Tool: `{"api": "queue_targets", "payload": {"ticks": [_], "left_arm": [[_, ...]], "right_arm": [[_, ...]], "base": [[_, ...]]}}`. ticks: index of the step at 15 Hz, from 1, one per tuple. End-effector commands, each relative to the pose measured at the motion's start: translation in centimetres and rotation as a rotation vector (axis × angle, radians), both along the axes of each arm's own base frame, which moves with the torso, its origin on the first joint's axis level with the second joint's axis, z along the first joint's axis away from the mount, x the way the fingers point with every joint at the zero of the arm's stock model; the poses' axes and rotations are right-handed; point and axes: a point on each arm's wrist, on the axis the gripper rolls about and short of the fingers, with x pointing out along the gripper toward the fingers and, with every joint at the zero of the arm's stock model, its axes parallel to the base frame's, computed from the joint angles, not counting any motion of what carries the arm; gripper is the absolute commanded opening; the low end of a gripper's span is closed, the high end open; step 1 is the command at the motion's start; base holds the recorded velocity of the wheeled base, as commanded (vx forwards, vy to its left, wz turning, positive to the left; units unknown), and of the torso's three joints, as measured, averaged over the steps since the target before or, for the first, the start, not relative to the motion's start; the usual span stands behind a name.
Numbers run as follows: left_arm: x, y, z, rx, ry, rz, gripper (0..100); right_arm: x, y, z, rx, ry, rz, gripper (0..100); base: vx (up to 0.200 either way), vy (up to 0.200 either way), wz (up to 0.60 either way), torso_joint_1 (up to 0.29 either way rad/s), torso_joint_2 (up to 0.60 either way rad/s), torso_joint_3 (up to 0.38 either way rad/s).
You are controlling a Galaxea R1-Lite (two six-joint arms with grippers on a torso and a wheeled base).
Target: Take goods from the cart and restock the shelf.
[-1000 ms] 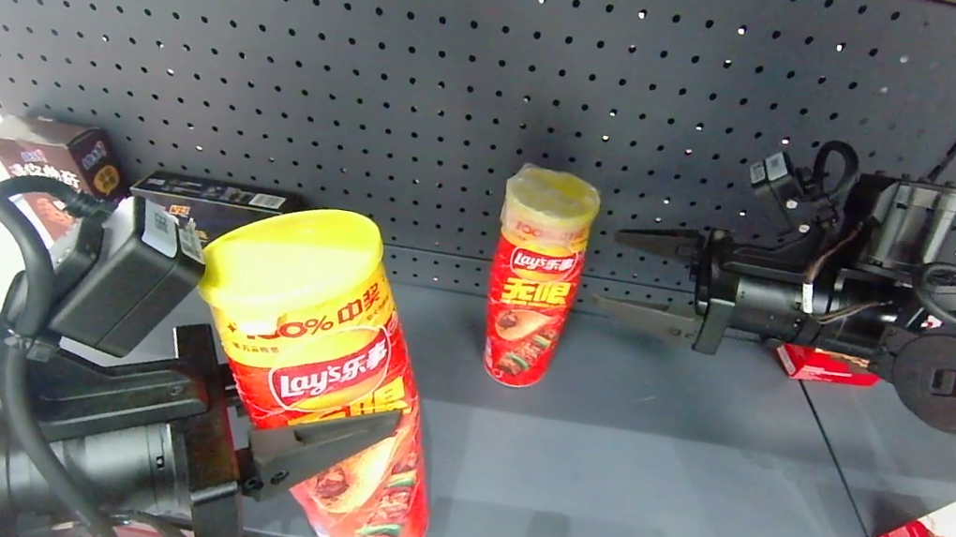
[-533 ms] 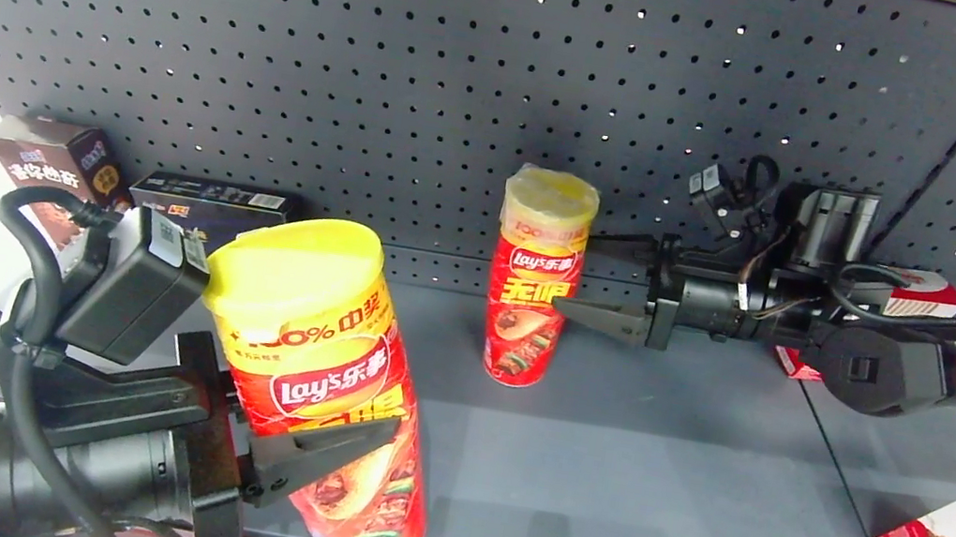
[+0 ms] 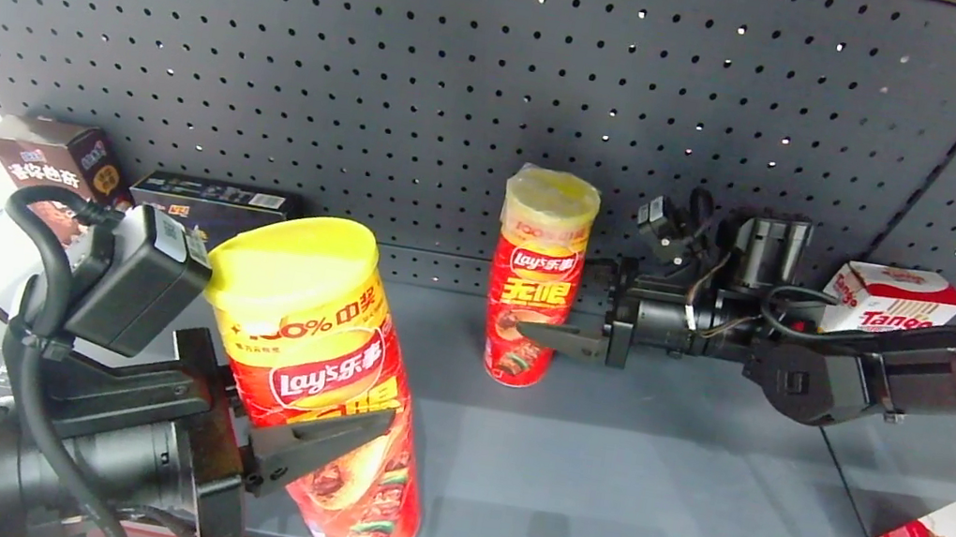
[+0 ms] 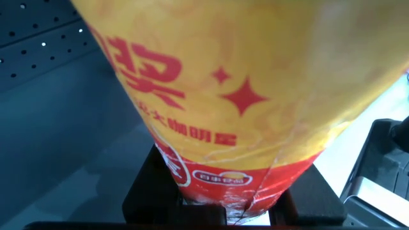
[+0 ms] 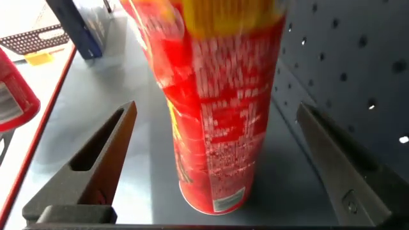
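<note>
at the near left our arm lies low, and our left pincer [image 3: 324,440] clamps a tilted chip can [image 3: 313,358] over the shelf [image 3: 673,487] front edge. our right arm stretches level from the right, our right pincer [image 3: 575,305] spread wide around the upright can [image 3: 532,286] at the far middle, fingers clear of it.

Lit evenly and fairly brightly, from the front by the fall of the shadows. Blown out to plain white at the head view's left edge, beside the shelf [image 3: 645,483]. Pinpricks of light through a few holes high in the pegboard [image 3: 466,96]. Soft, faint shadow on the pegboard behind the standing can [image 3: 536,277]. Bent by a wide lens, with hole rows curving toward the corners. Mild sheen on the yellow lid of the held can [image 3: 319,378]. In the left wrist view, pressed close and out of focus. In the right wrist view, smeared at the standing can's top, sharper on the print lower down.
</note>
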Motion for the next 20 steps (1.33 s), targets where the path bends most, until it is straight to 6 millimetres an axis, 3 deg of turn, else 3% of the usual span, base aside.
{"api": "queue_targets", "payload": {"ticks": [1,12,13,17,20], "left_arm": [[0.0,0.0,0.0,0.000,0.001,0.000,0],[0.1,-0.1,-0.1,0.002,0.003,-0.001,0],[0.1,-0.1,-0.1,0.003,0.005,0.001,0],[0.2,0.0,-0.1,0.001,0.002,0.005,0],[0.2,0.0,-0.1,0.002,0.003,0.007,0]], "right_arm": [[0.2,0.5,-0.8,-0.008,0.014,0.007,100],[1.0,3.0,-2.7,-0.016,0.007,0.024,100],[0.9,3.3,-2.8,-0.016,0.009,0.025,0],[0.7,3.6,-2.8,-0.020,0.009,0.010,0],[0.0,3.1,-1.7,-0.012,-0.007,0.010,0]], "base": [[0.000,0.000,0.00,0.000,0.00,0.000],[0.000,0.000,0.00,0.000,0.00,0.000],[0.000,0.000,0.00,0.000,0.00,0.000],[0.000,0.000,0.00,0.000,0.00,0.000],[0.000,0.000,0.00,0.000,0.00,0.000]]}}
